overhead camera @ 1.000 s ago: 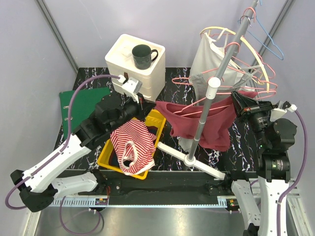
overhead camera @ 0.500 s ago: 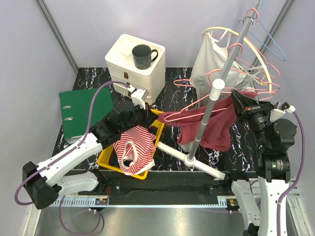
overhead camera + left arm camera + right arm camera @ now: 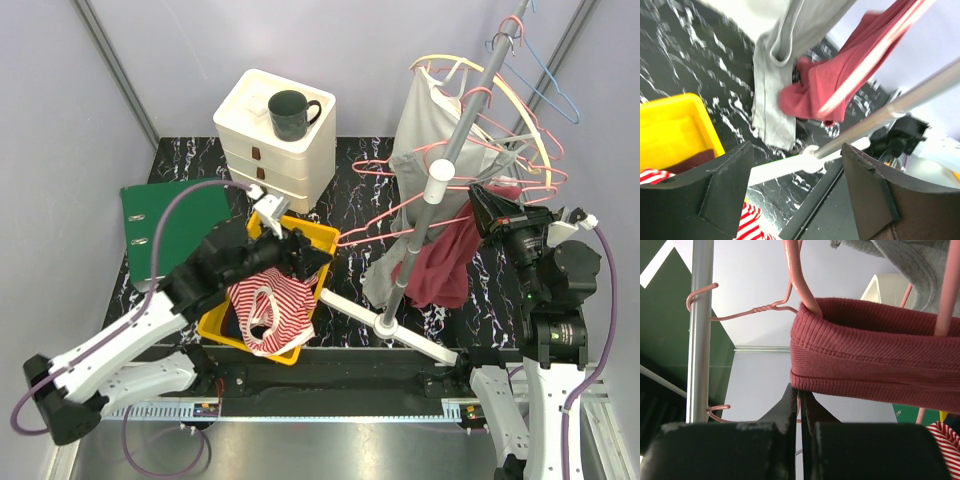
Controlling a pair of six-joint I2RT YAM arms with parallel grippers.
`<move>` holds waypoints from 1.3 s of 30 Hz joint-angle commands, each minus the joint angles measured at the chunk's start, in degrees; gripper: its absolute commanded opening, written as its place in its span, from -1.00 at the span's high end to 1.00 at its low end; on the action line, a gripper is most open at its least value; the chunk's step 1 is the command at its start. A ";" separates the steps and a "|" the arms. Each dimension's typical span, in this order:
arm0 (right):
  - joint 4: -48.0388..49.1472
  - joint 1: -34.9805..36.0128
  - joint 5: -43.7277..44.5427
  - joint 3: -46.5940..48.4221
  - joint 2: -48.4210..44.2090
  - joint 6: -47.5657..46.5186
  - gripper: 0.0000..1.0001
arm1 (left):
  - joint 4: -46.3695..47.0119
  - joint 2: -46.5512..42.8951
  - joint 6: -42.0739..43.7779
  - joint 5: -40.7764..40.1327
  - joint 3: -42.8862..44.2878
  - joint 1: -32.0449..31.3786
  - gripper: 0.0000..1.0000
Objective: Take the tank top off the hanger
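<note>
Black marble tabletop (image 3: 190,160) with plain pale walls all around. The slanted pole (image 3: 410,262) on the stand is my reference for everything.

Big change from a second ago: the left hand (image 3: 797,150) was pinching the edge of the red tank top (image 3: 445,265) and dragging it way out left of the pole. Now it's let go. Its fingers are spread wide with nothing between them, and it sits well left of the pole, over the yellow bin (image 3: 325,240) with the striped top (image 3: 265,300) in it. The arm has dropped back that way too.

With that pull gone, the tank top has swung back. It hangs bunched up just right of the pole and hasn't come off the pink hanger (image 3: 795,267), so it isn't stretched flat across anymore. In the right wrist view, its ribbed edge is looped over the hanger wire.

The right hand (image 3: 800,390) hasn't budged. It's right of the pole, fingers pressed together, tips right up against that ribbed edge. Can't tell if anything's actually caught between them.

A grey top (image 3: 420,120) hangs by the pole, above the red one.
</note>
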 commanded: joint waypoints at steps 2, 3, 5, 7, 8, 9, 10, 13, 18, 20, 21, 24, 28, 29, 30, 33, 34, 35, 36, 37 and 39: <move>4.20 0.33 -1.82 0.97 0.16 -1.61 1.00 | -0.71 -7.87 4.05 -5.19 0.83 0.09 -0.61; 4.20 0.33 -2.17 1.14 0.16 -1.88 1.00 | 0.51 -8.66 5.01 -4.24 1.00 0.09 -0.63; 3.67 0.33 -2.87 1.15 -0.02 -2.40 1.00 | 3.24 -7.71 8.09 -0.47 3.19 0.09 -0.68; 3.23 0.33 -3.23 1.06 -0.28 -2.58 1.00 | 3.86 -3.33 11.24 3.40 8.11 0.00 -0.69; 3.15 0.33 -3.40 0.88 -0.63 -2.49 1.00 | 4.30 -1.66 12.31 6.03 9.60 -0.17 -0.80; 2.88 0.33 -3.49 0.88 -0.72 -2.58 1.00 | 4.74 2.10 13.10 6.49 12.23 -0.26 -0.80; 2.79 0.33 -3.58 0.97 -0.81 -2.76 1.00 | 4.91 3.62 14.41 6.67 13.56 -0.52 -0.79; 2.18 0.33 -3.84 1.41 -0.81 -2.93 1.00 | 5.70 8.97 15.48 9.03 17.61 -1.05 -0.74; 2.00 0.33 -4.81 1.67 -0.90 -3.11 1.00 | 7.20 13.56 18.02 13.43 20.86 -4.47 -0.68; 2.00 0.33 -5.16 1.50 -0.98 -2.85 1.00 | 7.11 15.40 19.08 13.00 21.57 -6.23 -0.69; 2.00 0.41 -5.16 1.41 -1.07 -2.76 1.00 | 7.03 16.63 19.09 12.30 22.01 -6.50 -0.68; 2.00 0.33 -5.43 1.32 -1.42 -2.50 1.00 | 5.98 19.18 18.38 8.53 23.50 -6.77 -0.62; 1.91 0.33 -5.69 0.80 -2.04 -1.97 1.00 | 1.76 22.61 17.94 3.70 26.93 -6.77 -0.01; 1.91 0.33 -5.78 0.71 -2.13 -2.05 1.00 | 0.88 23.14 18.03 2.90 27.46 -6.77 0.22; 1.91 0.33 -5.87 0.53 -2.21 -1.97 1.00 | -1.04 23.58 18.55 1.93 28.24 -6.85 0.49; 1.48 0.33 -5.69 -0.43 -3.09 -2.14 1.00 | -3.25 22.36 18.99 -1.41 28.08 -6.42 1.00; 1.39 0.33 -5.60 -1.05 -3.36 -2.23 1.00 | -3.17 21.83 19.17 -0.81 27.73 -6.24 1.00; 0.95 0.33 -5.52 -1.31 -3.71 -2.32 1.00 | -3.60 21.39 19.43 -0.28 27.46 -6.15 1.00; 0.69 0.33 -5.43 -1.66 -3.97 -2.49 1.00 | -4.13 20.60 19.61 -0.10 27.55 -6.15 1.00; 0.51 0.33 -5.08 -2.19 -4.50 -2.76 0.95 | -4.83 20.25 19.79 0.34 27.72 -6.15 1.00; -0.98 0.41 -4.55 -1.93 -4.94 -5.20 0.61 | -7.73 19.63 20.05 1.04 28.86 -6.06 1.00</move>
